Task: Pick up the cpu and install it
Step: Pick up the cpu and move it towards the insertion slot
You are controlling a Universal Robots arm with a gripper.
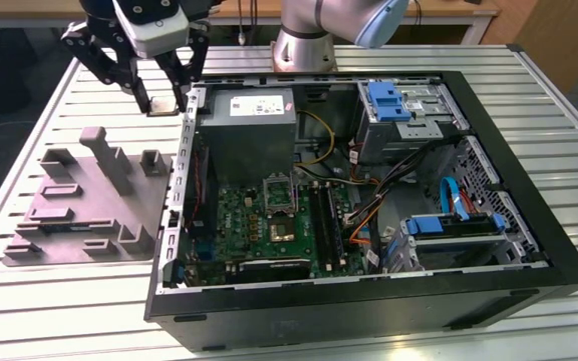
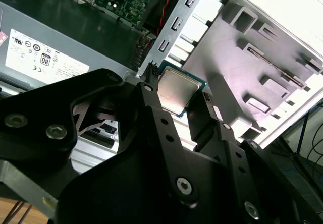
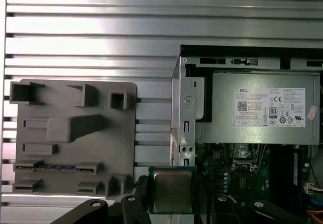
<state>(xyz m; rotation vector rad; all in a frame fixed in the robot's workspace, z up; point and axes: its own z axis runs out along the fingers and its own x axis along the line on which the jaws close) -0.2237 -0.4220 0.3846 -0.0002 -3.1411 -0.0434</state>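
Silvery metal covers the top of the cpu (image 2: 179,90), and a thin bluish-green rim runs round it. It is square, flat and small. The black jaws are closed on it, one on each side.

The exterior view shows the whole open computer case (image 1: 369,301) lying on the slatted metal counter (image 1: 48,301). There the cpu (image 1: 160,110) is a tiny grey bit between the jaws. It is outside the case, close to the far corner on the exterior view's left. It does not touch the counter.

The first wrist view looks straight down on the cpu (image 3: 172,191) and shows its plain top. The second wrist view looks past the jaws from close up and shows light shining off the metal.

Inside the case lie the green motherboard (image 1: 259,226) with its metal-framed socket (image 1: 279,192), a grey power supply box (image 1: 254,128) with a white label, blue drive holders (image 1: 384,101) and many wires. The thin metal wall of the case (image 1: 187,150) stands between the cpu and the motherboard.

A grey plastic holder tray (image 1: 78,218) lies on the counter, on the exterior view's left of the case. The arm's silver base (image 1: 304,41) stands behind the case.
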